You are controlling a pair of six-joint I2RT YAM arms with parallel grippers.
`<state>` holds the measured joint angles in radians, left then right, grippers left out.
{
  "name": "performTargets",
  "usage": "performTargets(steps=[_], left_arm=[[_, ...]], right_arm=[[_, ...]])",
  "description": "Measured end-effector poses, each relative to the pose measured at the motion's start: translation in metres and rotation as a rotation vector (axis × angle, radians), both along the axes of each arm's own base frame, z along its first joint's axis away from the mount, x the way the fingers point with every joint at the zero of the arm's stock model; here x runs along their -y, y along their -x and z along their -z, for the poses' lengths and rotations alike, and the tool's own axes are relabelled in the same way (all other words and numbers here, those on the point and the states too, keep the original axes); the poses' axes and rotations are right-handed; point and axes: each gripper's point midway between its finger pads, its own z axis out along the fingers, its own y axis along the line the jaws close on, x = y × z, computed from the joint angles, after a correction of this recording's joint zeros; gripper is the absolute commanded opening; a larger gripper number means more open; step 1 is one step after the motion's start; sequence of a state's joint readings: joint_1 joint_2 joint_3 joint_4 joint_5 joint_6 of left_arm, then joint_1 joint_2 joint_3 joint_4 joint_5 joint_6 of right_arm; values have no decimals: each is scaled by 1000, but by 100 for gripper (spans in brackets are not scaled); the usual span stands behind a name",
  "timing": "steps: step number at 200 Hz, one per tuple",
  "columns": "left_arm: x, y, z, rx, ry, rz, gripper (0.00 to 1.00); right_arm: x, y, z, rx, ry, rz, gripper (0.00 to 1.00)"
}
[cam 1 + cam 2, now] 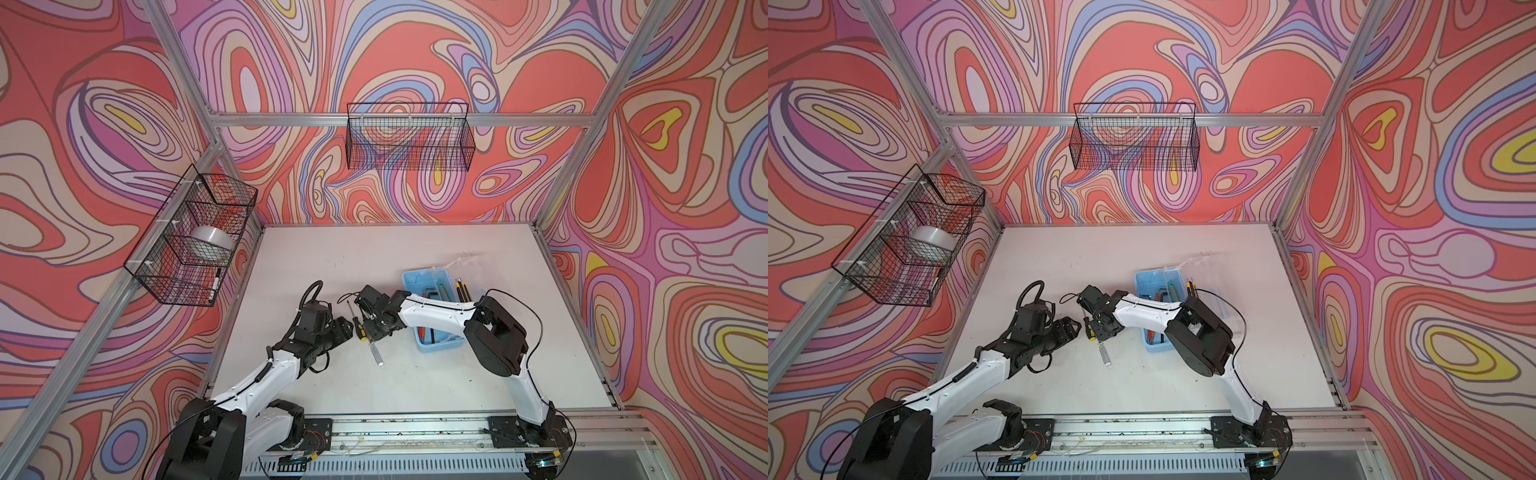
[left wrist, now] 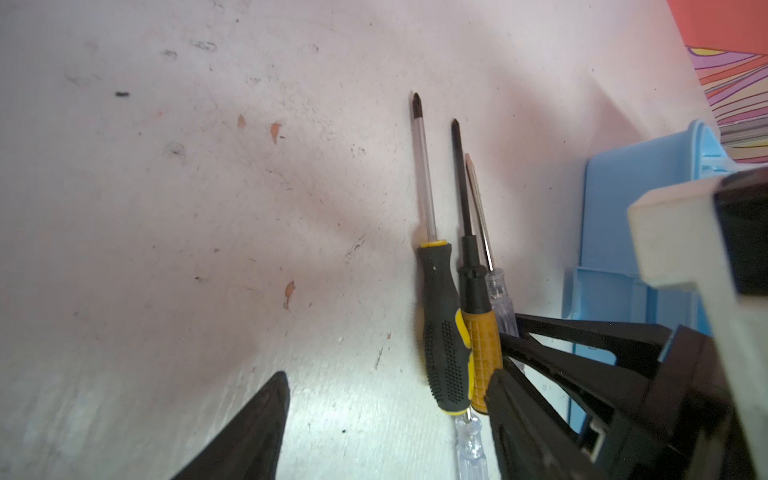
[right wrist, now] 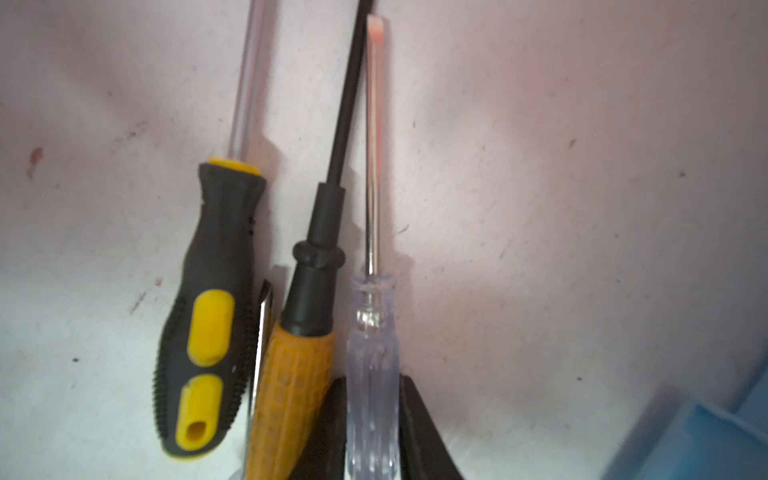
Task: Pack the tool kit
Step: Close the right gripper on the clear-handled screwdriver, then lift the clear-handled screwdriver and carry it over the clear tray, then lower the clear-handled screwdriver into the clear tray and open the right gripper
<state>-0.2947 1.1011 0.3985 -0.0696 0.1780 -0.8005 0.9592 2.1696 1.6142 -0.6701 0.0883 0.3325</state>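
Observation:
The light-blue tool kit box [image 1: 440, 345] [image 1: 1158, 348] stands open right of the table's middle, with hex keys and a red-handled tool inside. Yellow-and-black utility knives [image 1: 461, 289] lie at its far right. Left of the box lie a black-and-yellow screwdriver [image 3: 208, 316] [image 2: 442, 332], an orange-handled one [image 3: 291, 374] and a clear-handled one [image 1: 376, 353]. My right gripper [image 3: 372, 415] [image 1: 374, 328] is shut on a second clear-handled screwdriver [image 3: 372, 353]. Just left of the screwdrivers, my left gripper [image 2: 388, 380] [image 1: 345, 328] stands open over bare table.
A black wire basket [image 1: 409, 137] hangs on the back rail. Another basket [image 1: 166, 266] on the left rail holds a tape roll [image 1: 212, 243] and a marker [image 1: 215, 282]. The box's clear lid [image 1: 471, 276] lies open to its right. Aluminium posts frame the white table [image 1: 332, 257].

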Motion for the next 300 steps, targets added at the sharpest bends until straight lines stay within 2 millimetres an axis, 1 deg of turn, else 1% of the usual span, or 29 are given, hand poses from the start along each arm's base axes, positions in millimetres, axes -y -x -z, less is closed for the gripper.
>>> performTargets(steps=[6,28,35,60,76,90,102,112,124,138,145,156,165,171,175,184,188,191,194,198,199,209,221,233,249,262,300], left_arm=[[0,0,1,-5,0,1,75],[1,0,5,-17,1,5,75],[2,0,6,-18,1,5,75],[3,-2,7,-19,5,9,75],[4,-5,5,-16,7,10,75],[5,-6,4,-10,11,11,74],[6,-7,3,-9,13,13,75],[6,-7,3,-9,13,13,75],[6,-7,3,-9,13,13,75],[6,-7,3,-7,14,13,75],[6,-7,2,-6,14,14,74],[6,-8,1,-2,15,14,74],[7,-9,0,1,16,15,74],[7,-10,-1,5,17,15,74],[7,-10,-1,7,17,16,74],[7,-11,-2,9,17,16,74],[7,-11,-1,9,17,17,74],[7,-11,-1,8,17,17,74],[8,-12,-1,7,18,18,74],[8,-12,0,6,18,18,74],[8,-12,0,5,18,19,74],[8,-12,3,-2,16,19,74],[8,-11,5,-10,17,21,74],[9,-11,6,-15,18,23,74],[9,-11,7,-16,18,24,74],[10,-12,7,-16,21,26,74],[13,-14,9,-20,31,35,74]], right_arm=[[0,0,0,0,1,1,16],[1,-1,0,3,5,3,8],[2,-1,0,4,7,4,0],[3,-1,0,13,8,10,0],[9,1,-2,14,14,17,0],[14,3,-9,23,10,25,0],[19,4,-24,46,-3,33,0],[23,4,-42,74,-22,41,0],[28,0,-70,119,-55,54,0],[38,-6,-106,176,-99,81,0],[46,-10,-124,204,-122,101,0],[68,-19,-148,244,-146,146,0],[94,-27,-163,276,-151,199,0],[110,-32,-170,291,-151,230,0],[126,-36,-174,305,-143,263,0],[154,-41,-178,320,-124,316,0],[170,-44,-179,330,-110,347,0],[176,-45,-179,330,-104,359,0],[188,-46,-179,335,-89,383,0],[198,-46,-177,334,-78,398,0],[202,-46,-177,335,-71,407,0],[227,-44,-172,330,-35,447,0],[250,-40,-164,317,7,482,0],[266,-34,-156,300,43,505,0],[280,-28,-150,289,79,524,0],[287,-25,-149,289,99,536,0],[299,-24,-151,308,143,560,0]])
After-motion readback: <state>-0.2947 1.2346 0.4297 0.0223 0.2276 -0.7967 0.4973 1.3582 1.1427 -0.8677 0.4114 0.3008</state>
